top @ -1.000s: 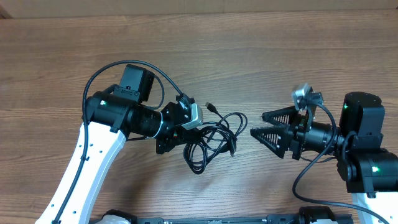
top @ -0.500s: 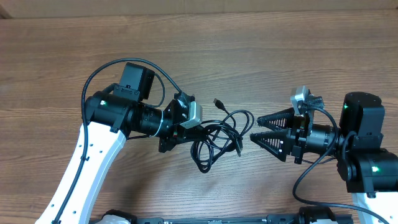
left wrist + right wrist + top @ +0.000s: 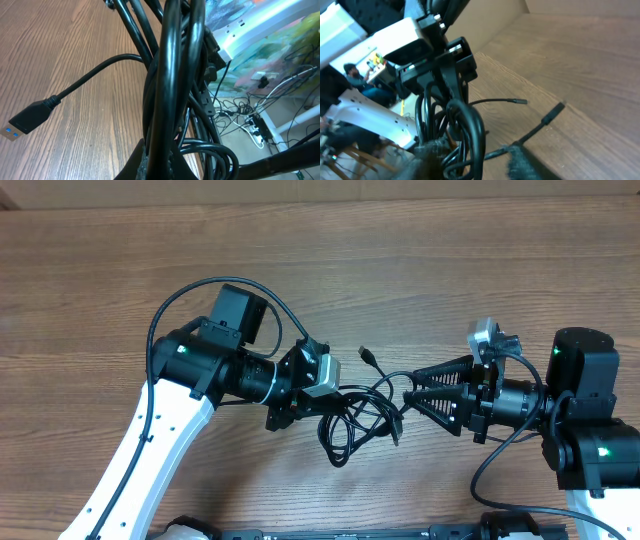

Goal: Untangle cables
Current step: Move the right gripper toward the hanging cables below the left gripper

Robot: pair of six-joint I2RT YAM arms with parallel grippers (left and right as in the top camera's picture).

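In the overhead view, the tangled black cables (image 3: 352, 423) hung above the wooden desk (image 3: 450, 270) between the two arms, near the middle of the front edge. The left end effector (image 3: 303, 402) was clamped shut on the left side of the bundle. A USB plug (image 3: 367, 356) on one cord stuck out toward the back of the desk, clear of the loops. The right end effector (image 3: 408, 389) pointed at the bundle from the right. Its two fingers stood apart, and their tips reached the outermost loop.

In the left wrist view, the left end effector (image 3: 150, 167) was closed on the cables (image 3: 170, 75). The strands rose in a thick sheaf straight up from the fingertips at the bottom edge. One cord curved off to the left and ended in the USB plug (image 3: 25, 122), which showed a blue tongue and stuck out above the desk (image 3: 60, 50).

In the right wrist view, the right end effector (image 3: 475, 160) appeared only as two blurred fingers at the bottom edge, with a gap between them. Several loops of the cables (image 3: 470, 130) hung in that gap, against the left-hand finger. Whether the pads pressed on any strand could not be told. Above, the black jaws of the left arm held the top of the bundle. A cord end with a dark plug (image 3: 552, 114) stuck out in the air to the right.
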